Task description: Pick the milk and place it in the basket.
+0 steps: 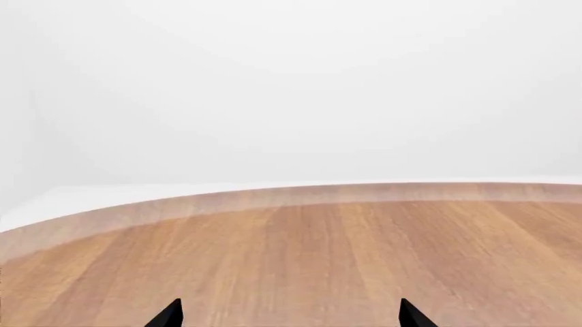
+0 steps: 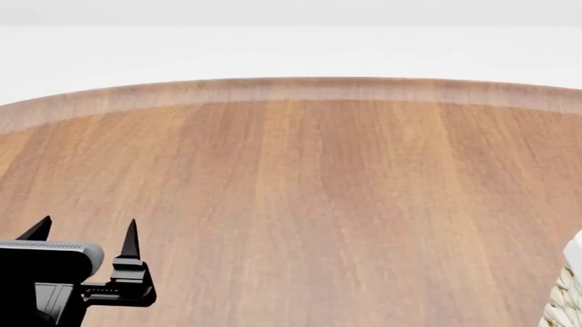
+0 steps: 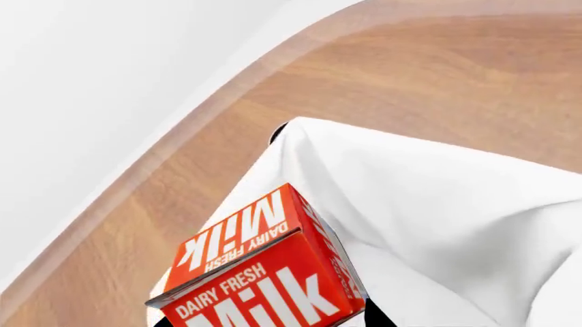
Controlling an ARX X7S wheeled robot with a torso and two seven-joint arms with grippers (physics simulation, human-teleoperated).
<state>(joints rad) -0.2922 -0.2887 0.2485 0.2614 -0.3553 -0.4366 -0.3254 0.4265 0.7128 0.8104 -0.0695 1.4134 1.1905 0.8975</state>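
The milk (image 3: 259,279), a red carton with white "Milk" lettering, fills the near part of the right wrist view. My right gripper (image 3: 268,321) is shut on it, with a black finger (image 3: 375,318) showing beside the carton. The carton hangs over the white cloth lining of the basket (image 3: 437,204). In the head view only a corner of the basket (image 2: 565,300) shows at the lower right edge; the milk and right gripper are out of that view. My left gripper (image 2: 86,235) is open and empty over the table at the lower left, and shows in its own wrist view (image 1: 291,315).
The round wooden table (image 2: 300,191) has a paler rim (image 2: 300,90) at the far side, with white floor or wall beyond it. The same rim curves past the basket in the right wrist view (image 3: 182,157).
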